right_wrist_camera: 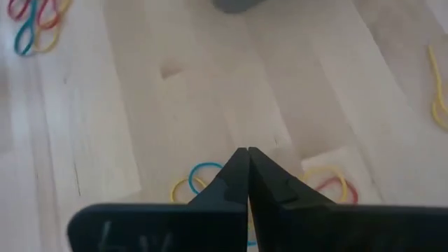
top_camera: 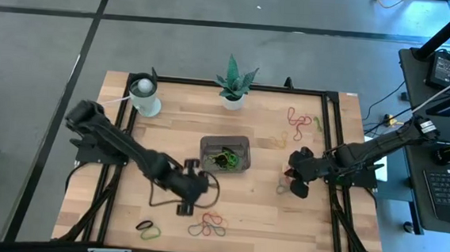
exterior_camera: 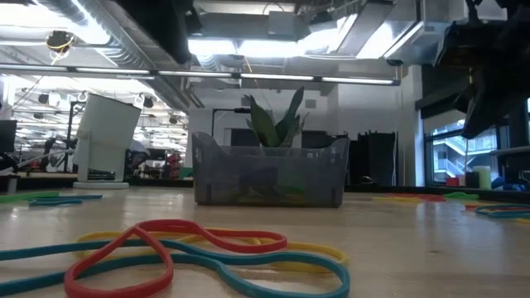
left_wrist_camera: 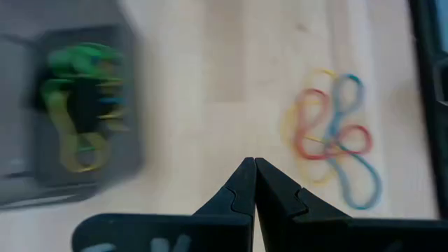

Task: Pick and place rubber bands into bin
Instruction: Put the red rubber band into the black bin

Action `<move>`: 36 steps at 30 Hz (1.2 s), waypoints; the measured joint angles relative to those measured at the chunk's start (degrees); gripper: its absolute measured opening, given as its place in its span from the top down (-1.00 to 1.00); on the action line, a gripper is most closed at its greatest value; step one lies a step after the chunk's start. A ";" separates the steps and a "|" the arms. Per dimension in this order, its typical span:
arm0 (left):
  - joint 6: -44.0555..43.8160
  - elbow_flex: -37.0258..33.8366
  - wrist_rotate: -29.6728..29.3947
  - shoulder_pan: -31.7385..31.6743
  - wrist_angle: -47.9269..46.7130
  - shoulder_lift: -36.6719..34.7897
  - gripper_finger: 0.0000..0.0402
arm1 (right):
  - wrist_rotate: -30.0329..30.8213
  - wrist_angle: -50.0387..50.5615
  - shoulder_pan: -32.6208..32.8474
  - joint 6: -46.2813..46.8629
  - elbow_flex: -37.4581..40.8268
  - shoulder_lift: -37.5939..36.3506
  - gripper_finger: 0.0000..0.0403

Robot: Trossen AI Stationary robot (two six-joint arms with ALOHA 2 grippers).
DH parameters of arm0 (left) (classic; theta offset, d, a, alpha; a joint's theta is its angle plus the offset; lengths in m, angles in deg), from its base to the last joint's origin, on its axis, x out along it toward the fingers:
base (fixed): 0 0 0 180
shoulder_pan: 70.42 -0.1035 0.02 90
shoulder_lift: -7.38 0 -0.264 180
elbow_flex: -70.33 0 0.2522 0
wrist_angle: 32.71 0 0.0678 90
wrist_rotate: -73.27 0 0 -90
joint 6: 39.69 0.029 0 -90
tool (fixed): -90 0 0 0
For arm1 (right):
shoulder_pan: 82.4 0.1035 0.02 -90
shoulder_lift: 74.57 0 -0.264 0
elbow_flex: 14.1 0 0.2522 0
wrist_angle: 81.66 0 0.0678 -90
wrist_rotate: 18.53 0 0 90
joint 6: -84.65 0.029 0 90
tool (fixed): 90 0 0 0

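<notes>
Left gripper (top_camera: 189,196) pressed closed, holding nothing; nearest rubber bands (top_camera: 208,223) just ahead of its tips, opposite side from bin (top_camera: 224,154). Right gripper (top_camera: 296,179) closed too, bands directly below it.

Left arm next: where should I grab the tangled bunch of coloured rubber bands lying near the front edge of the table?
Probably come straight down on the tangled red, yellow and blue rubber bands: they lie flat on the wooden table, so no side grip exists. Pinch where several loops cross at the bunch's middle. The left gripper, now shut beside them, must open first.
</notes>
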State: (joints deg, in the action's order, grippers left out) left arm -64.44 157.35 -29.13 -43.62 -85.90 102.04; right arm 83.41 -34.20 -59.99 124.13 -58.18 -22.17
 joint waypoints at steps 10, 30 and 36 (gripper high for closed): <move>-8.08 2.79 9.54 2.81 5.94 12.64 0.99 | 0.00 0.90 0.00 -8.19 0.00 0.00 0.99; -16.95 2.77 6.57 1.87 11.58 18.96 0.51 | 0.02 3.72 0.00 -10.16 -0.02 0.00 0.96; -16.98 2.90 8.75 2.47 14.43 22.04 0.52 | 0.02 3.72 0.00 -10.01 -0.02 0.00 0.96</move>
State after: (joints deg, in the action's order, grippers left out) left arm -81.43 160.25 -20.37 -41.15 -71.47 124.09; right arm 83.43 -30.49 -59.99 114.12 -58.21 -22.17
